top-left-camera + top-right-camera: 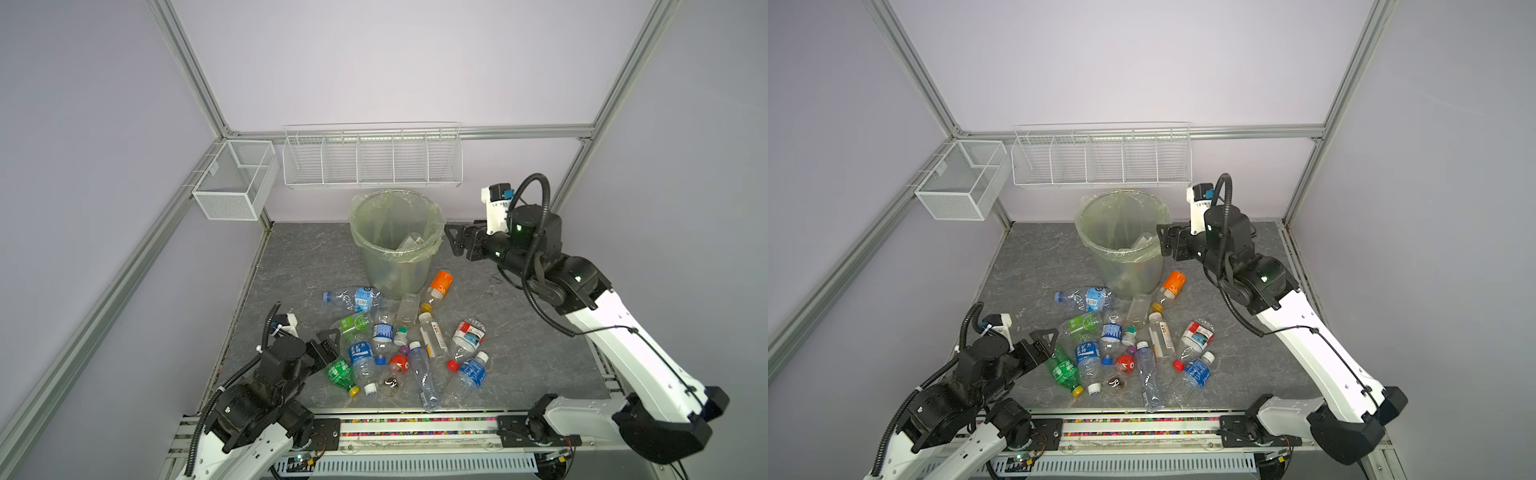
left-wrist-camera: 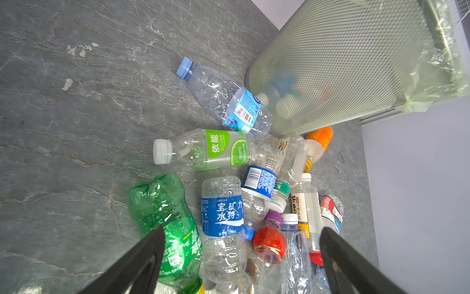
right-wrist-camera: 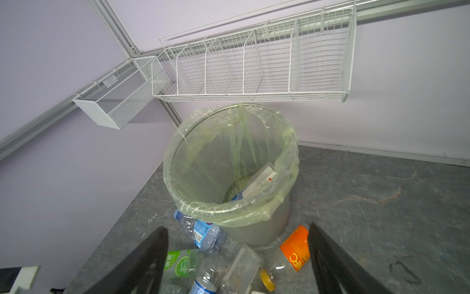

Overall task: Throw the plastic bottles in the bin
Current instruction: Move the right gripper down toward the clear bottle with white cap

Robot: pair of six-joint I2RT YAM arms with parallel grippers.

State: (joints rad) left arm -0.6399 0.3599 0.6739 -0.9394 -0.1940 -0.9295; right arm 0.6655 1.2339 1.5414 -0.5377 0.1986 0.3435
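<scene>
Bottles (image 1: 361, 353): most lie piled near the bin (image 1: 395, 274), few inside. Left gripper (image 1: 330, 345) wide, empty, at pile's left edge; right gripper (image 1: 453, 240) wide, empty, beside rim.

The bottles (image 2: 222, 216) are thin clear plastic, glossy and crinkled, with shiny labels. The bin (image 2: 330, 63) has a fine mesh wall under a filmy, glossy bag (image 3: 287, 157). The table (image 1: 519, 353) looks like matt, veined grey stone. The rack (image 1: 374, 158) is white-coated wire and the box (image 1: 232, 183) white mesh.
</scene>
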